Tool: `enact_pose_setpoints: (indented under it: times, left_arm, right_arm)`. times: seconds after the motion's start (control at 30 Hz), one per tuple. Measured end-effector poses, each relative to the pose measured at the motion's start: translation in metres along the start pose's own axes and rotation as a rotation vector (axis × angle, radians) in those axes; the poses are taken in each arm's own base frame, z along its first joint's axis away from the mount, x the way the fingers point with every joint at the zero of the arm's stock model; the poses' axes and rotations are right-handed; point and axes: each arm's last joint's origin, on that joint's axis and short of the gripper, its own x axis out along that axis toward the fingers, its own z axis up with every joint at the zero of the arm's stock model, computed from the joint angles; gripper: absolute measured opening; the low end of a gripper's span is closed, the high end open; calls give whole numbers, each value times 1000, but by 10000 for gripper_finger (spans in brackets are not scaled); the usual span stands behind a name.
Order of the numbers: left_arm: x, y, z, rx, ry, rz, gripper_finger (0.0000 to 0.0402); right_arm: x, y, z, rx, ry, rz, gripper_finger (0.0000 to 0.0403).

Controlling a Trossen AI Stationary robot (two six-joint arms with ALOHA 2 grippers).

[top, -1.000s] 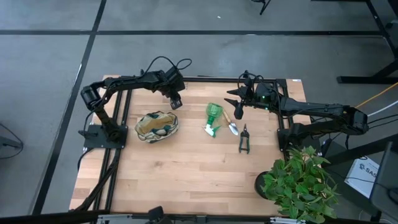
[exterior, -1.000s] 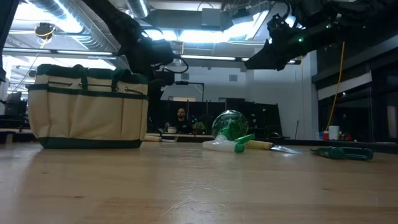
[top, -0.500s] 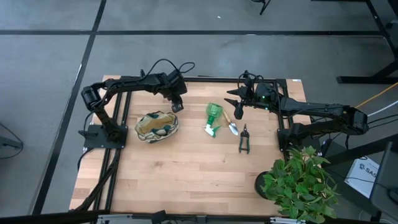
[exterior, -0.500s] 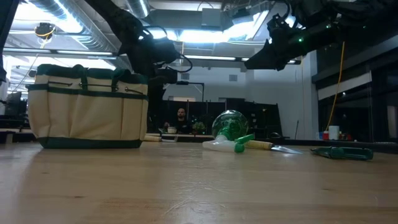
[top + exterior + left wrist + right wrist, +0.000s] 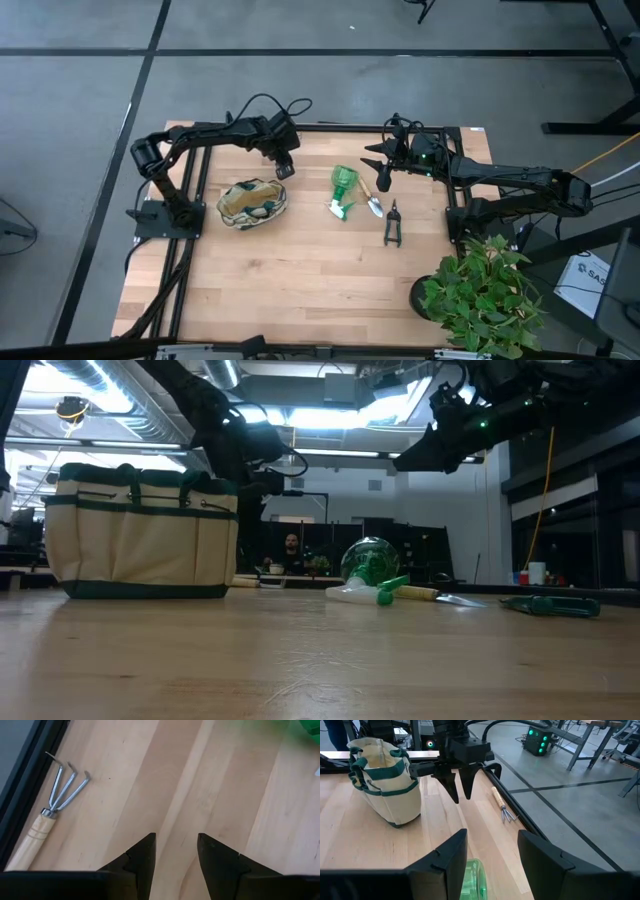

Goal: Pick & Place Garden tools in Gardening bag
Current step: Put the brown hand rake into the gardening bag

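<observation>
While hanging above the bare worktop (image 5: 300,270) with nothing between its spread fingers, left pincer (image 5: 283,170) pointed down, just beyond the far rim of the gardening bag (image 5: 252,202). Rake (image 5: 52,807) lay flat near that pincer, beside the worktop's dark back edge, prongs toward the right arm's side. Right pincer (image 5: 381,178) hovered spread and empty over the spray bottle (image 5: 343,183) and trowel (image 5: 372,201). Bottle lay on its side directly under those fingers, trowel just beside it, pruning shears (image 5: 392,225) a little farther toward the potted plant (image 5: 480,295). Bag stood upright, well apart from the right pincer.
</observation>
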Motion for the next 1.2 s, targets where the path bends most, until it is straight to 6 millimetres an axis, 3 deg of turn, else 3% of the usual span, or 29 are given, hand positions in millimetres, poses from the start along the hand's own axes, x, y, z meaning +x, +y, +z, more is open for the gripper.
enact_pose_setpoints:
  times: [0.73, 1.2]
  left_arm:
    - [33, 19, -11, -64, 96, 3, 141]
    - [36, 20, -10, -53, 94, 4, 141]
  right_arm:
    - [0, 0, 0, 0, 0, 0, 179]
    - [0, 0, 0, 0, 0, 0, 179]
